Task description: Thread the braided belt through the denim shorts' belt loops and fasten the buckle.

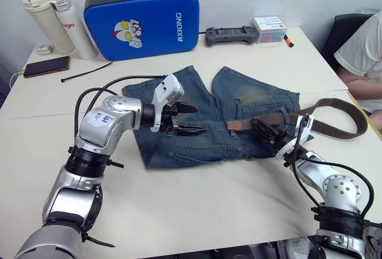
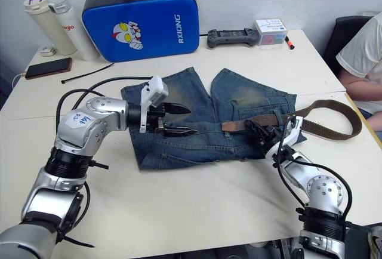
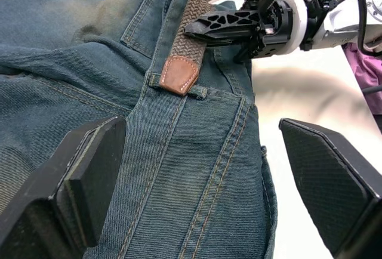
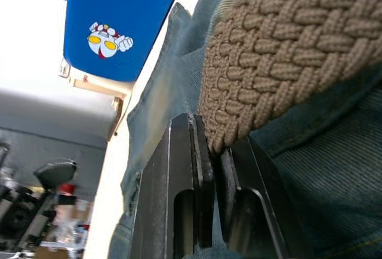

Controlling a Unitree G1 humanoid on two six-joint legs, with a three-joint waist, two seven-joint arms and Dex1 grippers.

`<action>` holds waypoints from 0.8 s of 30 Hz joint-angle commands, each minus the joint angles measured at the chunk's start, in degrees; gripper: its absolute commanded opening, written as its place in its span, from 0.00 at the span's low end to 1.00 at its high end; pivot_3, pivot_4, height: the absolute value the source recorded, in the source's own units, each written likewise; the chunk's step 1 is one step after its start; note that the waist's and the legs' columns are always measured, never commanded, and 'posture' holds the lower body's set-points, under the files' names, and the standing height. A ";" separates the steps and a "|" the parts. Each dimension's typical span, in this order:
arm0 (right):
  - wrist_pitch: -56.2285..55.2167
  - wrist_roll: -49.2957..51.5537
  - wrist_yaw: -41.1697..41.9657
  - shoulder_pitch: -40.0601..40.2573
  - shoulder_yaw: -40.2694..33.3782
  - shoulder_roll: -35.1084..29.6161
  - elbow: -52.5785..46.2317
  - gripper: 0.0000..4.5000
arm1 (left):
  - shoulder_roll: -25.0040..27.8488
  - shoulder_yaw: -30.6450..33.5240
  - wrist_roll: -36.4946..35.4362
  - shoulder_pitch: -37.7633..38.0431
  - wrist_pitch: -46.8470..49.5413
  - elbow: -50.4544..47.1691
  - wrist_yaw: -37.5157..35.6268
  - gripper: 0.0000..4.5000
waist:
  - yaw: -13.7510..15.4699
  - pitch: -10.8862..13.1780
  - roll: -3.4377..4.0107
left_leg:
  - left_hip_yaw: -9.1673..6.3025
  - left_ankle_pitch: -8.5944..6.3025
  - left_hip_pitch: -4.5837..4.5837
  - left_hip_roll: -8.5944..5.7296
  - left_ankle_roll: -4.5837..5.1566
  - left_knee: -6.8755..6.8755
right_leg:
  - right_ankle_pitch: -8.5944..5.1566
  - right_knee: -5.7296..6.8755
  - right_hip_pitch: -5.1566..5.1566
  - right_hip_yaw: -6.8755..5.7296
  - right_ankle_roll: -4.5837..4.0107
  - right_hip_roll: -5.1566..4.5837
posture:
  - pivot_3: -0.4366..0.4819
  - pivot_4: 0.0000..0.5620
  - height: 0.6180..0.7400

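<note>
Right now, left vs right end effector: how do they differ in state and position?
The left end effector is open and empty above the denim shorts; the right end effector is shut on the braided belt. The left sits near the belt's leather tip; the right grips further along the strap. Both work over the waistband, facing each other.

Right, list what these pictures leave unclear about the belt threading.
- The buckle: not discernible; the braided belt loops off past the denim shorts toward the table edge.
- Belt loops already threaded: the right gripper covers the waistband in the eye views.
- The right gripper's hold: in the right wrist view its fingers press the strap edge, the rest cut off.
</note>
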 commanded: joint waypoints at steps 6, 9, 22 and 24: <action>-1.49 -1.06 3.54 -0.56 -4.71 -2.63 1.03 0.01 | 0.87 0.74 -0.12 0.16 -0.17 -2.15 -0.42 1.00 | 0.09 0.00 0.00 | 0.00 0.00 0.00 0.00 0.00 0.00 | 0.00 0.00 0.00 0.00 0.00 0.00 | 0.48 0.27 1.00; -1.35 -2.60 4.87 0.30 -4.80 -3.81 1.72 0.01 | 0.64 0.59 -0.14 0.14 -0.23 -2.13 -0.33 1.00 | 0.16 0.00 0.00 | -0.01 0.00 0.00 0.00 0.00 0.00 | 0.00 -0.01 0.01 -0.01 0.00 -0.01 | 0.48 0.27 1.00; 0.69 -3.82 5.24 1.81 -1.03 0.67 -2.16 0.01 | 0.52 0.24 0.03 0.04 -0.61 -2.05 -0.52 1.00 | -0.14 0.00 0.00 | 0.00 0.00 0.00 0.01 0.00 -0.01 | 0.00 0.00 -0.01 0.01 0.00 0.02 | 0.48 0.27 1.00; 1.42 -2.81 4.25 1.90 -1.10 1.79 -2.30 0.01 | 0.60 0.25 0.12 0.04 -0.70 -1.85 -0.55 1.00 | -0.16 0.00 0.00 | -0.01 0.00 0.01 0.03 -0.01 -0.03 | 0.00 -0.01 -0.02 0.00 0.00 0.03 | 0.48 0.27 1.00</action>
